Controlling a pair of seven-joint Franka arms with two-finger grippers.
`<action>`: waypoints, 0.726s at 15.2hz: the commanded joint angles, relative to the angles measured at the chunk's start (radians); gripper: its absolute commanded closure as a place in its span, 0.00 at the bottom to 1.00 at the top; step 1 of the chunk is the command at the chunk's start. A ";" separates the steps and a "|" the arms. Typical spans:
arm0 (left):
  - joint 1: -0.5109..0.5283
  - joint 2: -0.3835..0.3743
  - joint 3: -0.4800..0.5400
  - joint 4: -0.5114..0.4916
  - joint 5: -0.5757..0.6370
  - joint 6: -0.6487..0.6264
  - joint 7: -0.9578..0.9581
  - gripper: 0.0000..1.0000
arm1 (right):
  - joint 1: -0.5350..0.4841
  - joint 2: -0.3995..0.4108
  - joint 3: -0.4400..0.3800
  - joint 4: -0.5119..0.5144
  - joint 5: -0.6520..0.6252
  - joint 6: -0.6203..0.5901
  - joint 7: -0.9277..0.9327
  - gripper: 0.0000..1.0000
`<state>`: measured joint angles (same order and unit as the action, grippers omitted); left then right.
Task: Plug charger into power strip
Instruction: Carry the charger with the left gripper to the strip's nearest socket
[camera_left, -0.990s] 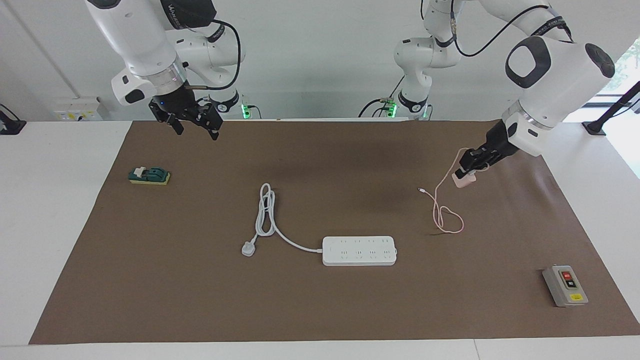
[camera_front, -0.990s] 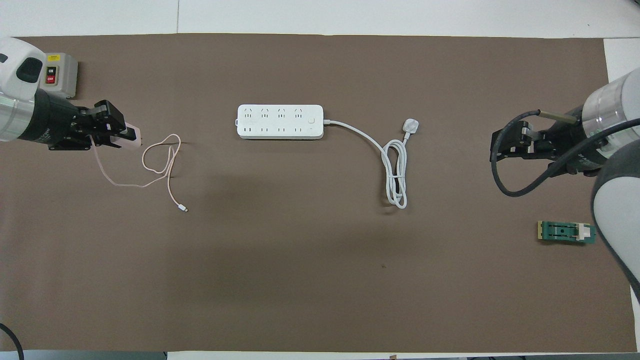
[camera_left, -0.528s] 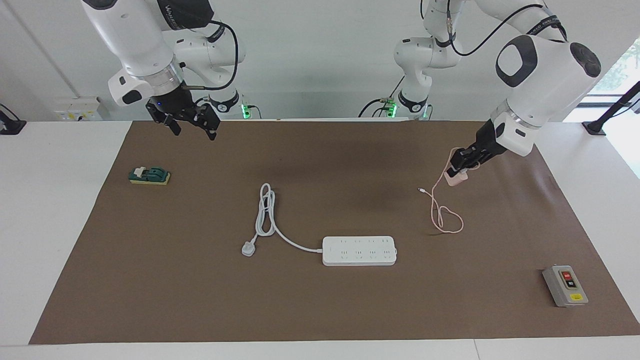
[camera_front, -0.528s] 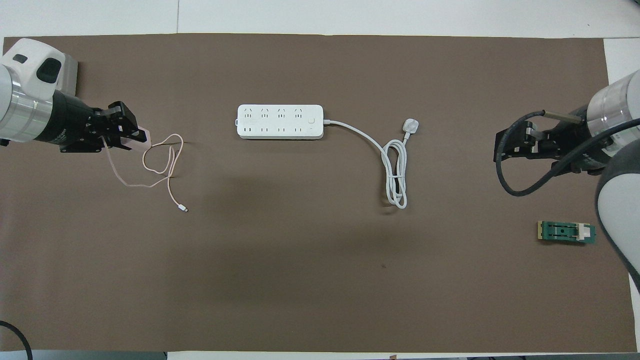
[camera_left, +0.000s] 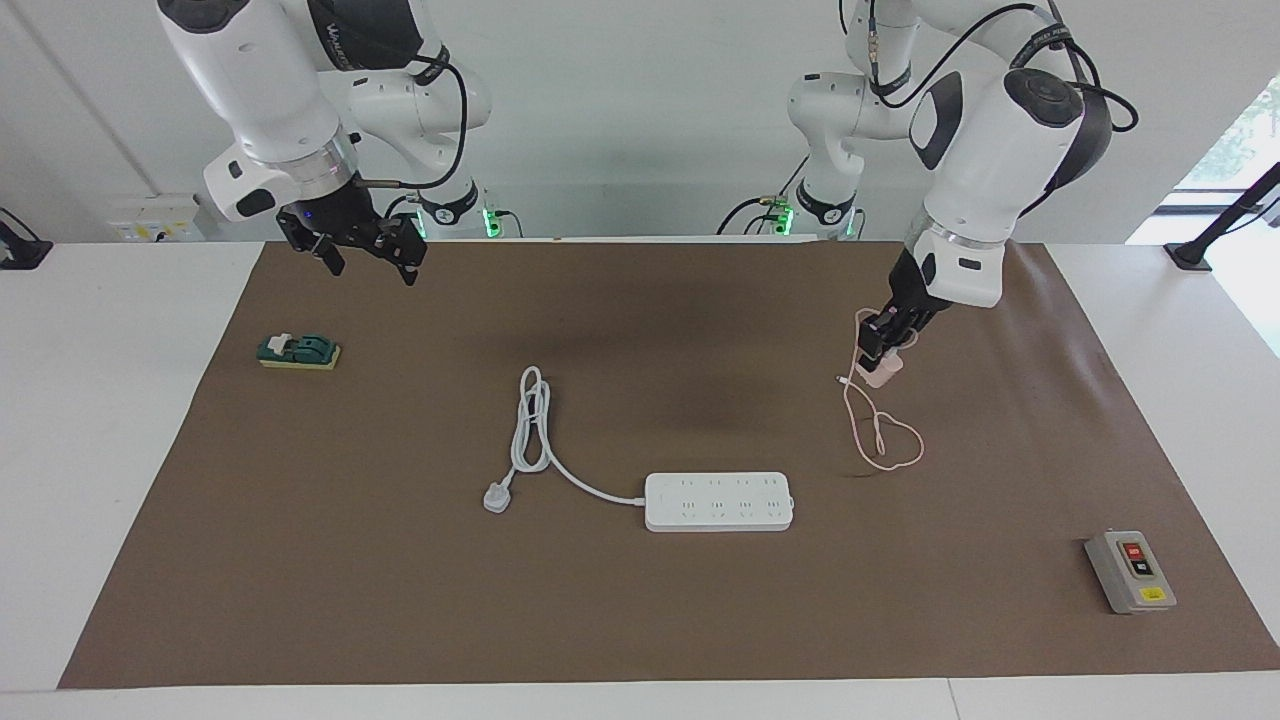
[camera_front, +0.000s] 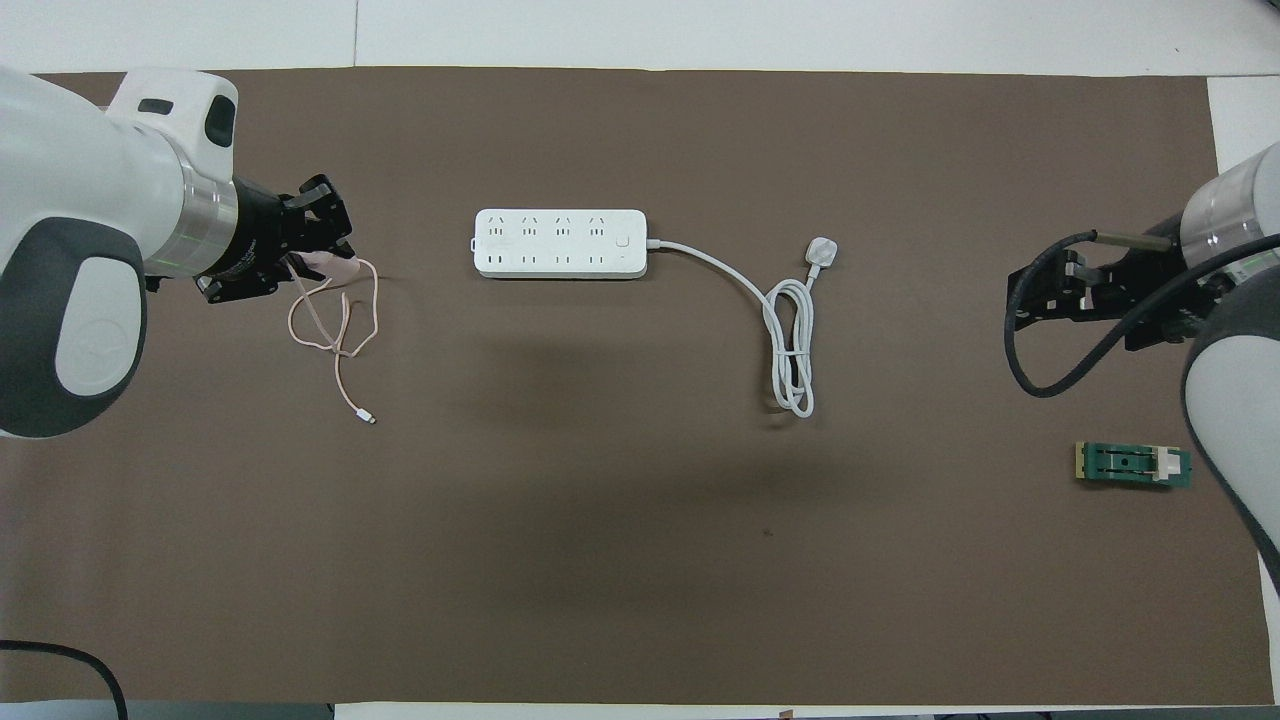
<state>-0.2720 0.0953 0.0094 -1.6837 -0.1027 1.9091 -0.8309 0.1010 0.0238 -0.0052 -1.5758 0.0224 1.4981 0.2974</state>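
Gripping the charger (camera_left: 882, 372), the left gripper (camera_left: 880, 345) is clamped on its pink cube, lifted over the mat (camera_left: 640, 600) toward the left arm's end from the power strip (camera_left: 719, 501); cable trails down, probably touching the mat. Right gripper (camera_left: 365, 260) waits, fingers apart, over the mat's right side.
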 joint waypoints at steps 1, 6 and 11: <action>-0.018 -0.005 0.011 -0.011 0.023 0.021 -0.195 1.00 | -0.050 0.005 0.040 -0.006 -0.013 -0.012 -0.038 0.00; -0.026 -0.005 0.009 -0.013 0.092 -0.068 -0.494 1.00 | -0.090 -0.005 0.068 -0.007 -0.009 -0.039 -0.037 0.00; -0.090 0.037 0.011 -0.051 0.100 0.065 -0.780 1.00 | -0.089 -0.005 0.044 -0.010 -0.009 -0.027 -0.037 0.00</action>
<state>-0.3208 0.1107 0.0081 -1.7184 -0.0304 1.9104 -1.5208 0.0324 0.0305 0.0391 -1.5761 0.0216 1.4703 0.2848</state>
